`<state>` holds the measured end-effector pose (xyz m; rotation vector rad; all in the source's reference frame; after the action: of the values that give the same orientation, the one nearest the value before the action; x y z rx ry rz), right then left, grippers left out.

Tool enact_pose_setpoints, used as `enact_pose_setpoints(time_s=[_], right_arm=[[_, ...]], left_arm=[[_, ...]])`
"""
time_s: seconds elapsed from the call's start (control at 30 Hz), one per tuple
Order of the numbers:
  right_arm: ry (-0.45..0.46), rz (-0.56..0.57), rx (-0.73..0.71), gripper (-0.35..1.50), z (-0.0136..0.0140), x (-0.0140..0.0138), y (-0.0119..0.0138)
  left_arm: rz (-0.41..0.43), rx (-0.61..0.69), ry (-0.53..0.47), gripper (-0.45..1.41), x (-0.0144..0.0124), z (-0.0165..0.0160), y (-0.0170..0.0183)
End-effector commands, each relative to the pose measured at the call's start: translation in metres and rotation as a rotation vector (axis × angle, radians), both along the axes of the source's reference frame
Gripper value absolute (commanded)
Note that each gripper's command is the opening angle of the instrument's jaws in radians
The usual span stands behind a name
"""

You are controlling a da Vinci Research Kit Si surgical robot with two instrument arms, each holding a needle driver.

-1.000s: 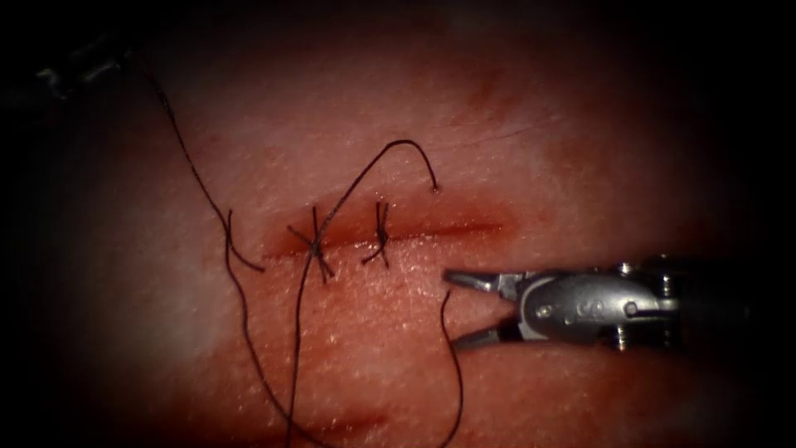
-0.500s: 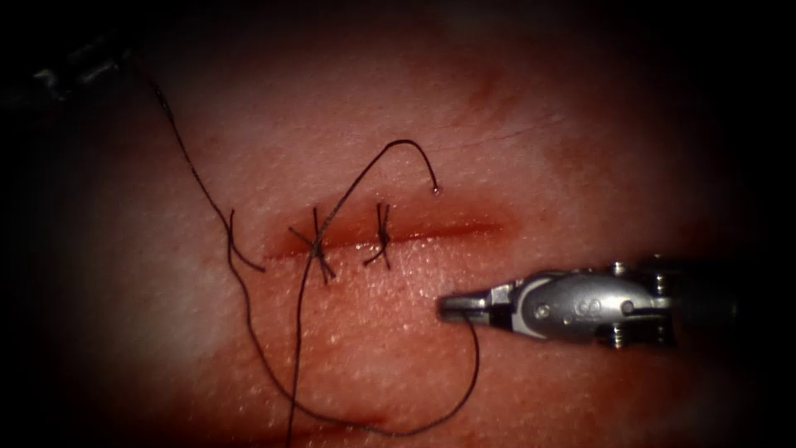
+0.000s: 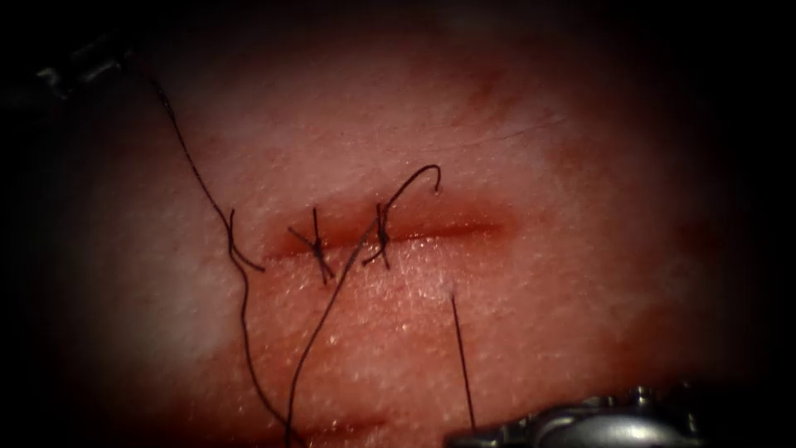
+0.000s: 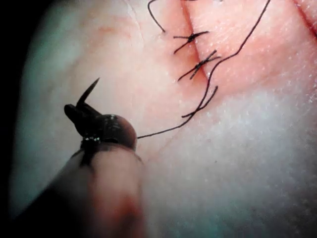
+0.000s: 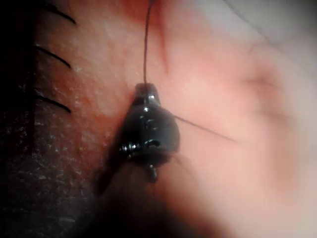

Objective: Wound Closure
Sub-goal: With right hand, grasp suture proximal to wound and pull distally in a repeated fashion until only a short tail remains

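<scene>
The tissue has a horizontal cut with two tied stitches on its left part. My right tool sits low in the endoscope view, jaws shut on the thread. That strand runs taut up to a point in the tissue just below the cut, right of the stitches. The right wrist view shows the same grip on the thread. In the left wrist view my left tool is shut on the needle. Its pointed end sticks out beyond the jaws, clear of the tissue.
A small thread loop arcs above the cut and goes into the tissue near the second stitch. A long slack strand trails from the far upper left down past the stitches. Red fluid lies along the cut.
My right jaws went from open to shut on the thread below the cut, then pulled it down and back. The big loop above the cut shrank and the held strand went taut.
</scene>
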<state>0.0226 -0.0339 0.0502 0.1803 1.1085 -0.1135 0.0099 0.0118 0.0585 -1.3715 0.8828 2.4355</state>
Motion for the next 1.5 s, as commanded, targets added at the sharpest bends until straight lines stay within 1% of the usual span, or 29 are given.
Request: enact_pose_setpoints(time_s=[0.03,0.17,0.2,0.27,0.3,0.33,0.37,0.4,0.43,0.47,0.57,0.67,0.73,0.77,0.9,1.0,1.03,1.07,1.1,1.13,1.2,1.23,1.27,1.3,1.33,1.37,1.43,1.47,1.5], right_arm=[[0.004,-0.028,0.000,-0.35,-0.0014,0.0017,-0.0019],[0.014,-0.123,0.011,-0.35,-0.0045,0.0037,-0.0047],[0.028,-0.146,0.011,-0.35,-0.0059,0.0049,-0.0057],[0.029,-0.152,0.010,-0.35,-0.0065,0.0054,-0.0059],[0.058,-0.131,0.009,0.09,-0.0074,0.0066,-0.0058],[0.058,-0.131,0.009,0.09,-0.0074,0.0066,-0.0058],[0.084,-0.073,0.010,1.03,-0.0072,0.0069,-0.0047],[0.084,-0.051,0.005,1.18,-0.0070,0.0068,-0.0042],[0.084,-0.051,0.005,1.18,-0.0070,0.0068,-0.0042],[0.061,0.018,-0.004,1.38,-0.0067,0.0061,-0.0027],[0.049,0.084,-0.043,1.47,-0.0067,0.0042,-0.0004],[0.055,0.119,-0.061,1.48,-0.0069,0.0019,0.0017],[0.056,0.128,-0.063,1.48,-0.0070,0.0006,0.0025],[0.054,0.136,-0.062,1.48,-0.0073,-0.0009,0.0031],[0.070,0.162,-0.083,1.48,-0.0086,-0.0045,0.0036],[0.065,0.169,-0.082,1.48,-0.0093,-0.0066,0.0040],[0.065,0.169,-0.082,1.48,-0.0093,-0.0066,0.0040],[0.073,0.180,-0.077,1.48,-0.0102,-0.0083,0.0043],[0.097,0.198,-0.077,1.48,-0.0111,-0.0092,0.0043],[0.097,0.198,-0.077,1.48,-0.0111,-0.0092,0.0043],[0.143,0.244,-0.074,1.48,-0.0127,-0.0107,0.0046],[0.164,0.256,-0.068,1.48,-0.0136,-0.0120,0.0050],[0.164,0.256,-0.068,1.48,-0.0136,-0.0120,0.0050],[0.191,0.274,-0.061,1.48,-0.0144,-0.0140,0.0062],[0.190,0.278,-0.073,1.45,-0.0147,-0.0148,0.0069],[0.170,0.296,-0.083,1.42,-0.0145,-0.0153,0.0083],[0.156,0.313,-0.111,1.43,-0.0135,-0.0150,0.0093],[0.137,0.315,-0.122,1.45,-0.0115,-0.0141,0.0102],[0.137,0.293,-0.114,1.43,-0.0104,-0.0137,0.0106]], left_arm=[[-0.001,-0.003,-0.001,-0.45,-0.0005,0.0004,0.0005],[-0.001,-0.003,0.000,-0.45,-0.0005,0.0005,0.0005],[-0.001,-0.003,0.000,-0.45,-0.0005,0.0005,0.0004],[-0.001,-0.003,0.000,-0.45,-0.0005,0.0005,0.0005],[0.000,-0.003,-0.001,-0.45,-0.0005,0.0005,0.0005],[0.000,-0.003,-0.001,-0.45,-0.0005,0.0005,0.0005],[0.000,-0.003,-0.001,-0.45,-0.0004,0.0005,0.0005],[0.001,-0.003,-0.001,-0.45,-0.0003,0.0005,0.0005],[0.001,-0.003,-0.001,-0.45,-0.0003,0.0005,0.0005],[0.002,-0.003,-0.002,-0.45,-0.0002,0.0005,0.0005],[0.005,-0.003,-0.004,-0.45,0.0001,0.0005,0.0005],[0.006,-0.003,-0.004,-0.45,0.0002,0.0005,0.0005],[0.006,-0.003,-0.004,-0.45,0.0002,0.0005,0.0005],[0.006,-0.003,-0.004,-0.45,0.0002,0.0005,0.0006],[0.007,-0.003,-0.005,-0.45,0.0003,0.0006,0.0006],[0.009,-0.003,-0.006,-0.45,0.0005,0.0006,0.0006],[0.009,-0.003,-0.006,-0.45,0.0005,0.0006,0.0006],[0.008,-0.002,-0.004,-0.45,0.0007,0.0006,0.0006],[0.009,-0.001,-0.005,-0.45,0.0008,0.0006,0.0007],[0.009,-0.001,-0.005,-0.45,0.0008,0.0006,0.0007],[0.010,-0.001,-0.005,-0.45,0.0009,0.0006,0.0007],[0.011,-0.001,-0.006,-0.45,0.0010,0.0006,0.0007],[0.011,-0.001,-0.006,-0.45,0.0010,0.0006,0.0007],[0.010,0.003,-0.010,-0.45,0.0011,0.0006,0.0007],[0.008,0.004,-0.008,-0.45,0.0011,0.0006,0.0007],[0.008,0.004,-0.008,-0.45,0.0011,0.0006,0.0007],[0.007,0.004,-0.007,-0.45,0.0010,0.0006,0.0007],[0.005,0.003,-0.006,-0.45,0.0007,0.0007,0.0007],[0.004,0.003,-0.005,-0.45,0.0007,0.0006,0.0006]])
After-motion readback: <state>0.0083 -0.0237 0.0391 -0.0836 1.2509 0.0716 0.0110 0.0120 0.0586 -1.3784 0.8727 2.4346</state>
